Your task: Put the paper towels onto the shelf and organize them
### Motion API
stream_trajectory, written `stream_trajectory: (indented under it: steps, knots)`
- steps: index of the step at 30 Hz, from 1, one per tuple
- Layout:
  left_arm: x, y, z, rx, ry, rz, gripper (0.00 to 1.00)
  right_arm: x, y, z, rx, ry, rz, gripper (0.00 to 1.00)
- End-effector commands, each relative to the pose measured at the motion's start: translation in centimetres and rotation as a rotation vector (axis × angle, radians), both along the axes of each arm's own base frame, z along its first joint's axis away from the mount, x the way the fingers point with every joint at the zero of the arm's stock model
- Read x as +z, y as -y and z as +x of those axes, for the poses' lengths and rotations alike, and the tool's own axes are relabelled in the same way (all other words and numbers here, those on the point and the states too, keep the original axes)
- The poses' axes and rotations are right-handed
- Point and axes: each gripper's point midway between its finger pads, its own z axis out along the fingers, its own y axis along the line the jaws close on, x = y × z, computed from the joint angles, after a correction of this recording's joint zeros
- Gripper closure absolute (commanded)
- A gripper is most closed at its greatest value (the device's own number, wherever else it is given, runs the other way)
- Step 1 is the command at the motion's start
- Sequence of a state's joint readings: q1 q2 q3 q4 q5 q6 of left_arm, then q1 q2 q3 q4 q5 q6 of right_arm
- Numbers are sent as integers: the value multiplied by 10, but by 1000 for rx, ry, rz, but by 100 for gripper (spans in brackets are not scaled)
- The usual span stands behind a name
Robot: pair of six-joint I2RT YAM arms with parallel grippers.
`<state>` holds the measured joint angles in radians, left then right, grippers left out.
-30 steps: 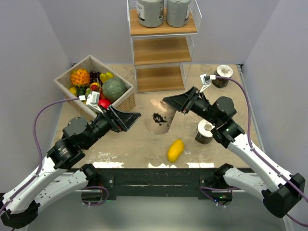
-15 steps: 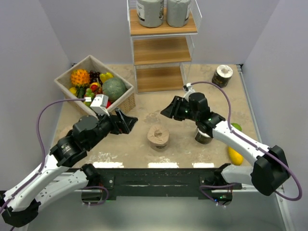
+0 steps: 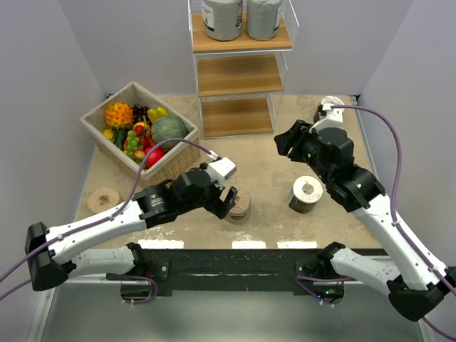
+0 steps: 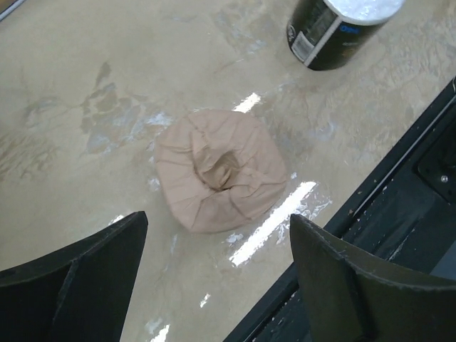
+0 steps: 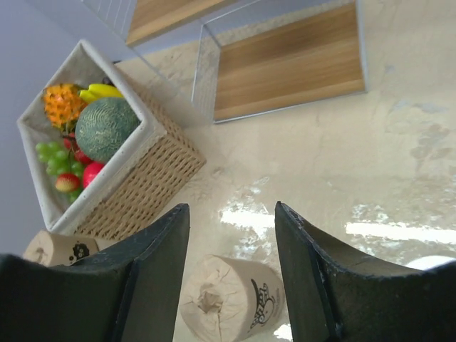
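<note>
The shelf stands at the back with two grey rolls on its top board. Its bottom board also shows in the right wrist view. A tan printed roll stands near the front centre. My left gripper is open just above and beside it, and the roll lies ahead of the jaws. A second tan roll stands at the far left. A dark-wrapped roll with a pale top stands right of centre. My right gripper is open and empty, raised over the table, looking down on the tan roll.
A wicker basket of fruit sits at the back left, also in the right wrist view. The table's black front edge runs close to the left gripper. The right arm partly hides a roll near the back right corner. Grey walls close in both sides.
My left arm has swung low and right to the tan roll at the front centre. My right gripper has pulled back toward the back right. A tan roll now shows at the far left; the mango is gone from view.
</note>
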<state>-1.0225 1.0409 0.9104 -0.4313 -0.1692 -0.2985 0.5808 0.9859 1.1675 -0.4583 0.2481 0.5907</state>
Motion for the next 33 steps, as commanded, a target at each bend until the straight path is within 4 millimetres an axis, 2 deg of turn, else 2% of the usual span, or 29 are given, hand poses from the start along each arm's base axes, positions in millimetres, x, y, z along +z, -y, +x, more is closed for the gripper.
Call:
stream_trajectory:
  steps: [1, 3, 7, 10, 14, 21, 29, 33]
  knots:
    - [24, 36, 8, -96, 132, 52, 14, 16, 38, -11, -119, 35, -67, 44]
    - [17, 46, 1, -140, 128, 66, 14, 25, 44, -14, -137, 60, -57, 44]
    - [-10, 64, -6, -185, 96, 107, 14, 38, 55, -25, -151, 105, -46, 43]
    - [-28, 71, -7, -191, 77, 147, 14, 41, 57, -29, -148, 117, -44, 43]
    - [-41, 77, -6, -199, 77, 168, 14, 42, 58, -32, -140, 123, -50, 43]
    - [-63, 64, 10, -102, 100, 259, 15, 36, 55, -34, -120, 118, -41, 42]
    - [-91, 59, 4, -109, 55, 289, 17, 32, 53, -34, -115, 109, -34, 41]
    - [-101, 60, 1, -120, 34, 298, 25, 33, 53, -35, -114, 113, -30, 41]
